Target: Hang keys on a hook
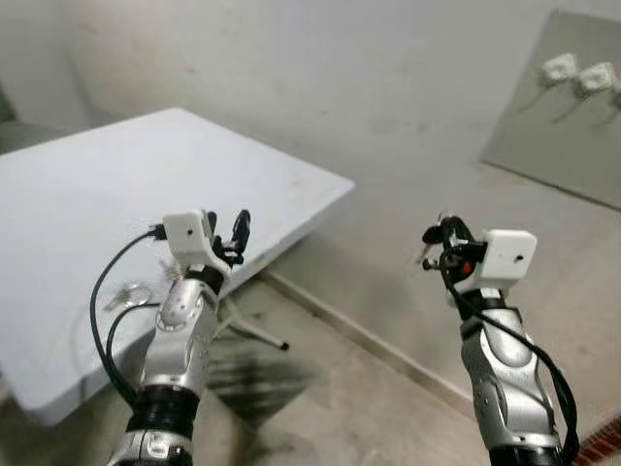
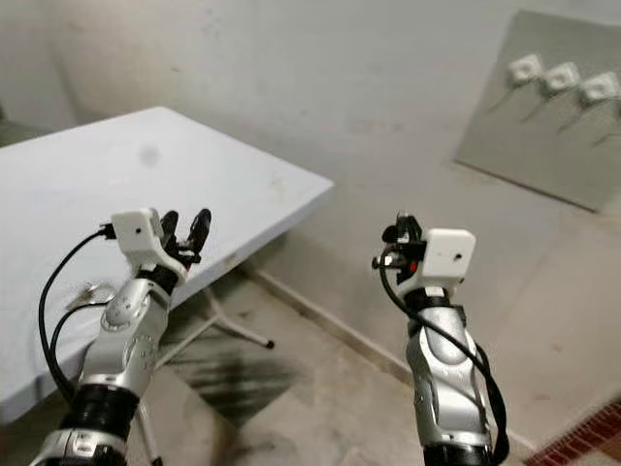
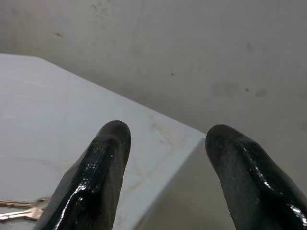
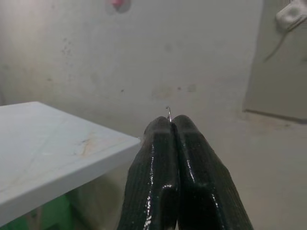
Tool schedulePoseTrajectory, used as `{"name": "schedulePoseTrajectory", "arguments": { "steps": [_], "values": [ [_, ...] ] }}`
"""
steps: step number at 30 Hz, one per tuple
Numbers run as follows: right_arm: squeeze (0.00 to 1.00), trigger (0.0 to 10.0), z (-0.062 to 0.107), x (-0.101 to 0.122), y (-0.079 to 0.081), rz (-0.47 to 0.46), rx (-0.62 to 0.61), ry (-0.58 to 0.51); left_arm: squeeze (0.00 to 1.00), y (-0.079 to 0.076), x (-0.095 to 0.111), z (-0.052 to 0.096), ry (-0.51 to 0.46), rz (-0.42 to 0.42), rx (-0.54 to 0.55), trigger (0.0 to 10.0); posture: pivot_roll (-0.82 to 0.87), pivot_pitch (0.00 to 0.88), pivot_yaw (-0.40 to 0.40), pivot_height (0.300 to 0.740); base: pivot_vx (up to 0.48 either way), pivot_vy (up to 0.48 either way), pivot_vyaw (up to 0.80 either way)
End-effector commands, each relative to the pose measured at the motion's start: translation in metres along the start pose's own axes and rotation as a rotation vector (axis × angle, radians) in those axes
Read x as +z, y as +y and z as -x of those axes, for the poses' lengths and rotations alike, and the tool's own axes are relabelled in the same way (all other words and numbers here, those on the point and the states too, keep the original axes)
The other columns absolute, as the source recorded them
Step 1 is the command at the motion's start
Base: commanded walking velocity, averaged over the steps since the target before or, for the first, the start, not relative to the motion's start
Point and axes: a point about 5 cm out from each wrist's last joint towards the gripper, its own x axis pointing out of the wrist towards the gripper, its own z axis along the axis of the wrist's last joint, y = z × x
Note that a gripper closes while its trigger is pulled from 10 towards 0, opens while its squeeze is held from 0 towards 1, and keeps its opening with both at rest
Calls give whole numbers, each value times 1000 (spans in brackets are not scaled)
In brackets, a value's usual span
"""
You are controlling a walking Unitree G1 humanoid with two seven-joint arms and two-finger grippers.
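White tabletop: in the left eye view the table [image 1: 87, 204] takes up the left side, its near and left edges cut off by the frame; its folding leg [image 1: 254, 333] shows below the rim.
Keys, left eye view: a small metallic cluster [image 1: 127, 294] lies on the table just beside the left arm, partly hidden by its black cable; details are too blurred to make out.
Left gripper: it [image 1: 225, 236] is held above the table's near edge, fingers apart, nothing between them.
Right gripper: it [image 1: 439, 245] is raised off the table's corner, in front of the wall.
Hooks, right eye view: three white hooks [image 2: 563, 80] sit on a grey panel [image 2: 543, 136] at upper right, well apart from both grippers; the panel's right side is cut off.
Left wrist view: the two black fingertips [image 3: 98, 177] are spread wide; a key [image 3: 21, 211] peeks out behind one, mostly hidden.
Right wrist view: the fingers [image 4: 156, 177] are pressed together; a thin wire tip [image 4: 169, 113] pokes out above them, too small to identify.
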Motion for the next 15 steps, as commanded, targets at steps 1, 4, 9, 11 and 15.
{"name": "schedulePoseTrajectory", "arguments": {
  "steps": [1,4,9,11,15],
  "values": [
    [0,10000,0,2,-1,1,5,-1,0,-2,4,-1,-12,-11,-6,10000,-47,0,-40,740,0,0,-725],
    [0,10000,-1,1,0,2,9,1,0,-2,4,-1,-10,-15,-8,10000,-46,0,-43,740,0,0,-725],
    [0,10000,-1,1,0,2,10,2,0,-2,3,0,-8,-26,-11,10000,-46,0,-42,740,0,0,-725],
    [0,10000,0,1,0,2,9,3,0,-2,3,0,-6,-27,-11,10000,-46,0,-42,740,0,0,-725],
    [0,10000,0,1,-1,4,7,5,0,-2,3,-1,0,-34,-11,10000,-45,0,-41,740,0,0,-723]
  ]
}}
